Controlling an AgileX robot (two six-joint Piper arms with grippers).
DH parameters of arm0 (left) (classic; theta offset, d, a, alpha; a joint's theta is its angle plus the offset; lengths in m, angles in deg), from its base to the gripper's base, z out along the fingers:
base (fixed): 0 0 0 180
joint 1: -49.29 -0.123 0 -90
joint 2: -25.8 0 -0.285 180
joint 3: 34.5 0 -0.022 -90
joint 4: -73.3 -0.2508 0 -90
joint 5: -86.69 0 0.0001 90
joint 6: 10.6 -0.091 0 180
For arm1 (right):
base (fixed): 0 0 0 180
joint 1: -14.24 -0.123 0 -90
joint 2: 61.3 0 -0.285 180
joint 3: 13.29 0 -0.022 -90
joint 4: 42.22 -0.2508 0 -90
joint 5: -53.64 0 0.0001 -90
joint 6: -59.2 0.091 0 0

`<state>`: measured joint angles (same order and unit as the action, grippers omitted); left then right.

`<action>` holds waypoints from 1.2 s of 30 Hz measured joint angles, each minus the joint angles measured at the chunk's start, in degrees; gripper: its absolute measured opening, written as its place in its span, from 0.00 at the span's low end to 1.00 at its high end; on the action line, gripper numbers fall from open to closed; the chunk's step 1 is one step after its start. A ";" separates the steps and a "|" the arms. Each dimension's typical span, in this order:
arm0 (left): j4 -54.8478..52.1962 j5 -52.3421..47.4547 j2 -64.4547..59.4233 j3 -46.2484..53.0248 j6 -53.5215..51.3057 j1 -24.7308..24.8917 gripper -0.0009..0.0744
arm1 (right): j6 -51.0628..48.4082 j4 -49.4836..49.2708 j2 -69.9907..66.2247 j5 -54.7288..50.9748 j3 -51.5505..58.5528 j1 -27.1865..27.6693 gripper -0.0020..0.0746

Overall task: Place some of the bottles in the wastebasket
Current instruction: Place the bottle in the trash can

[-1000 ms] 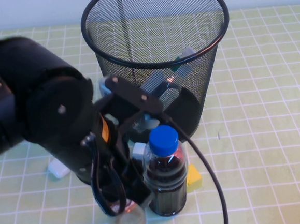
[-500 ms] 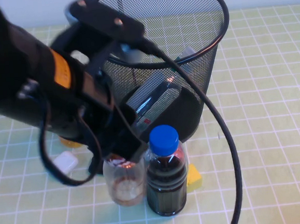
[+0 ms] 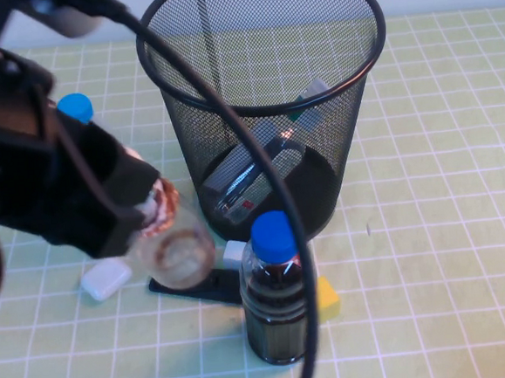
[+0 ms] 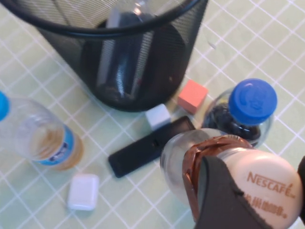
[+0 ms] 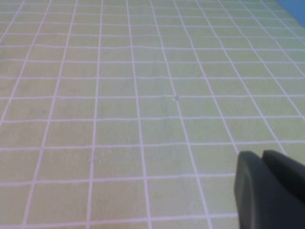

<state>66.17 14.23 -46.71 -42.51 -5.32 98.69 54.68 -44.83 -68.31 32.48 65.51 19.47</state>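
The left pincer (image 3: 145, 217) was clamped on the short clear plastic bottle (image 3: 176, 246) with a white cap and brown-orange neck wrap, holding it tilted in the air, clear of the green checked surface (image 3: 448, 226), just beside the large round black wire-mesh wastebasket (image 3: 354, 146). The taller clear white-capped bottle (image 3: 259, 166) lay slanted inside that wastebasket. A blue-capped bottle of dark liquid (image 3: 278, 296) stood upright in front of the basket, beside a flat black device (image 3: 199, 289), a small white block (image 3: 233, 253) and a yellow block (image 3: 327, 299). A slim blue-capped bottle (image 4: 40, 140) and a white case (image 3: 106, 279) sat nearby. The right pincer (image 5: 267, 191) hung over bare surface, its fingertips together.
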 joint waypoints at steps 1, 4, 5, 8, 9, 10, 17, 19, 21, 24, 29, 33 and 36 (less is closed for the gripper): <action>-0.67 -0.09 0.62 0.00 0.21 0.00 0.38 | 0.00 0.00 0.00 0.00 0.00 0.00 0.02; -2.25 -0.35 1.99 -0.38 0.65 0.00 0.38 | 0.00 0.00 0.00 0.00 0.00 0.00 0.02; -2.70 -0.35 2.28 -0.85 0.81 0.00 0.38 | 0.00 0.00 0.00 0.00 0.00 0.00 0.02; -4.57 -0.57 2.76 -3.43 1.76 0.00 0.38 | 0.00 0.00 0.00 0.00 0.00 0.00 0.02; -5.63 -0.57 2.76 -4.68 2.12 0.00 0.38 | 0.00 0.00 0.00 0.00 0.00 0.00 0.02; -6.83 -0.57 2.76 -5.99 2.30 0.00 0.38 | 0.00 0.00 0.00 0.00 0.00 0.00 0.02; -11.82 10.83 2.56 -11.84 2.82 0.00 0.38 | 0.00 0.00 0.00 0.00 0.00 0.00 0.02; -12.85 15.87 1.51 -12.97 2.82 0.00 0.38 | 0.00 0.00 0.00 0.00 0.00 0.00 0.02; -13.66 20.20 -0.35 -13.78 2.82 0.00 0.38 | 0.00 0.00 0.00 0.00 0.00 0.00 0.02; -14.19 24.42 -4.23 -14.97 2.82 0.00 0.38 | 0.00 0.00 0.00 0.00 0.00 0.00 0.02; -15.94 26.09 -12.49 -15.45 2.82 0.00 0.38 | 0.00 0.00 0.00 0.00 0.00 0.00 0.02; -20.11 26.90 -18.88 -15.45 2.82 0.00 0.38 | 0.00 0.00 0.00 0.00 0.00 0.00 0.02; -21.69 27.97 -22.58 -15.45 2.82 0.00 0.38 | 0.00 0.00 0.00 0.00 0.00 0.00 0.02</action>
<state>44.48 42.21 -69.28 -57.96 -2.51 98.69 54.68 -44.83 -68.31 32.48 65.51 19.47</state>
